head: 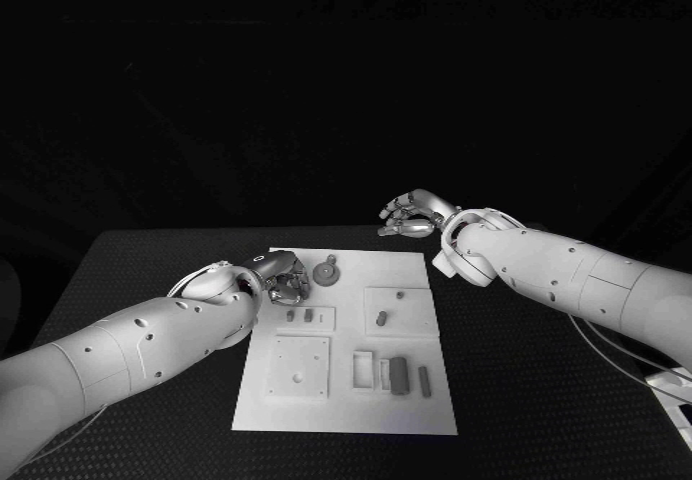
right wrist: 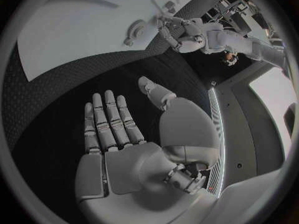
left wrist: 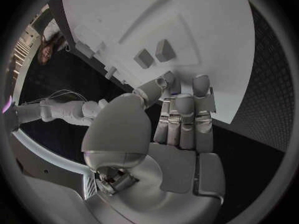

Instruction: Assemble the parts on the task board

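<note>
The white task board lies in the middle of the black table. Small grey parts sit on it: a round piece near its far edge, a pair of small ones in a shallow square, one peg, and longer pieces near the front. My left hand hangs at the board's far left edge, fingers together and pointing down at the board, thumb close by, most likely a small part between them. Two small blocks lie just past its fingertips. My right hand hovers beyond the board's far edge, palm flat, holding nothing.
A recessed square plate takes up the board's near left part. Black table surrounds the board on all sides. In the right wrist view the round piece and my left hand show at the board's edge.
</note>
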Tool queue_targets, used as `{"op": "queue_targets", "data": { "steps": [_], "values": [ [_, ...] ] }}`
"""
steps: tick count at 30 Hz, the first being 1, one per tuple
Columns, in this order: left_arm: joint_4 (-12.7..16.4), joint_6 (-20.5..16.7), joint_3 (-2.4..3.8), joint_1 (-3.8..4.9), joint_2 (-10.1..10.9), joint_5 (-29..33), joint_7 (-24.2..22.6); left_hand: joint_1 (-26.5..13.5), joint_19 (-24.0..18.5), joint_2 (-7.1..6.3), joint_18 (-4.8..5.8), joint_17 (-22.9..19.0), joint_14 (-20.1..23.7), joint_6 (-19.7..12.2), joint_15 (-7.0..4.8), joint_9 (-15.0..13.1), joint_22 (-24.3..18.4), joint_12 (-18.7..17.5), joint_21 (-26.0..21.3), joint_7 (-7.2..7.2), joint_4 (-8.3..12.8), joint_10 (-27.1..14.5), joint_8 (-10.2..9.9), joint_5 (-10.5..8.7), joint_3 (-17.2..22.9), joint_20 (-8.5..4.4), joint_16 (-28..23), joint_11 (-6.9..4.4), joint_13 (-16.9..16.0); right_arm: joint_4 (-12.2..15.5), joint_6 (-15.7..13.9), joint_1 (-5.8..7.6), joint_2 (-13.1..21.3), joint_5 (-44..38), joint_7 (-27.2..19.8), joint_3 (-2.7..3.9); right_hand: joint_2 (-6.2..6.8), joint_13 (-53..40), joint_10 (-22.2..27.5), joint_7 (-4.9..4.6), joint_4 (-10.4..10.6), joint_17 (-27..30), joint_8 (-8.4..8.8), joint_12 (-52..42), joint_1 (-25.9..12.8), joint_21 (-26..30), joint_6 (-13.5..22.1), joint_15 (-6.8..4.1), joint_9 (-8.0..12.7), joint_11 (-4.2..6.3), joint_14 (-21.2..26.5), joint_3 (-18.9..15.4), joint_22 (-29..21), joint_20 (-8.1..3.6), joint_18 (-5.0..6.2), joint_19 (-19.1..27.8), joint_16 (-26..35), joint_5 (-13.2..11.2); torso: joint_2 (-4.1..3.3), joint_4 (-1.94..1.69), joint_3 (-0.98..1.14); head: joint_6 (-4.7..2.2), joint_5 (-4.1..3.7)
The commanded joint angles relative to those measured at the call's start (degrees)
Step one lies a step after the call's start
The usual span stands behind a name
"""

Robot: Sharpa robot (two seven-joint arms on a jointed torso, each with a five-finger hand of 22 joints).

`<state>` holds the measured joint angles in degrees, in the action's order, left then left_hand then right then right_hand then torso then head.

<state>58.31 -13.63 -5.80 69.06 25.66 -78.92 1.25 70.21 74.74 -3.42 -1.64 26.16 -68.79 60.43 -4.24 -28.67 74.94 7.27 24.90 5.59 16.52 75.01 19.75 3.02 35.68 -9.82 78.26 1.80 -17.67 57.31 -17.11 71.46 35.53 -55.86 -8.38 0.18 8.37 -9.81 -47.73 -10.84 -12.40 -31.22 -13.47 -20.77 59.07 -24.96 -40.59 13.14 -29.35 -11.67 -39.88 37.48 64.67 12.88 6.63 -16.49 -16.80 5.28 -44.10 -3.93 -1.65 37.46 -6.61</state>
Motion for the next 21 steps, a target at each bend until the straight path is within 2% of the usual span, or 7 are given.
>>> {"op": "queue_targets", "data": {
  "steps": [1,12,21],
  "values": [
    [0.7,2.9,-0.26,-0.43,-0.4,-0.3,-1.8,-0.1,0.0,0.30,-3.39,0.1,-0.1,0.5,-0.36,-0.1,1.3,-0.3,0.3,0.18,0.1,0.5,0.2,0.26,0.3,-0.24,0.4,0.05,-0.1,0.0,0.6,-0.03,0.0,0.0,-0.5,0.02,0.02,0.1,-0.4,-2.68,0.3,0.1,-0.17,0.4,0.4,0.2,0.3,-0.11,0.1,0.20,-0.4,0.0,0.1,-0.03,-0.94,-0.3,-0.4,0.1,-0.01,-0.02,-0.05,0.07,-0.03],
    [0.1,1.8,-0.26,-0.42,-0.1,0.6,-1.7,-0.5,-0.6,0.23,-3.24,0.1,0.4,-0.3,-0.11,0.0,1.3,-1.0,0.1,0.55,0.1,-0.1,-0.3,0.25,0.2,-0.15,0.2,0.30,-0.1,0.2,0.5,-0.03,0.2,0.0,-0.4,0.02,0.03,0.3,-0.5,-2.68,0.3,0.3,-0.23,0.4,0.4,0.3,0.3,-0.11,0.1,0.20,-0.4,-0.1,0.1,-0.06,-0.88,-0.5,-0.4,0.1,0.00,-0.03,-0.01,0.10,0.03],
    [-0.1,1.3,-0.26,-0.41,-0.1,1.7,-1.8,-0.6,-1.1,-0.59,-3.23,0.2,1.0,-3.6,0.17,0.7,1.3,-1.6,0.1,2.04,0.1,-0.6,-2.3,0.24,-0.2,0.08,0.1,0.59,-0.2,0.2,0.4,-0.03,0.2,0.0,-0.4,0.02,0.12,0.5,-0.5,-2.69,0.2,0.5,-0.28,0.4,0.4,0.5,0.4,-0.07,0.2,0.22,-0.2,-0.1,0.1,-0.05,-0.93,-0.4,-0.3,0.1,0.01,-0.02,-0.01,0.07,0.07]
  ]
}}
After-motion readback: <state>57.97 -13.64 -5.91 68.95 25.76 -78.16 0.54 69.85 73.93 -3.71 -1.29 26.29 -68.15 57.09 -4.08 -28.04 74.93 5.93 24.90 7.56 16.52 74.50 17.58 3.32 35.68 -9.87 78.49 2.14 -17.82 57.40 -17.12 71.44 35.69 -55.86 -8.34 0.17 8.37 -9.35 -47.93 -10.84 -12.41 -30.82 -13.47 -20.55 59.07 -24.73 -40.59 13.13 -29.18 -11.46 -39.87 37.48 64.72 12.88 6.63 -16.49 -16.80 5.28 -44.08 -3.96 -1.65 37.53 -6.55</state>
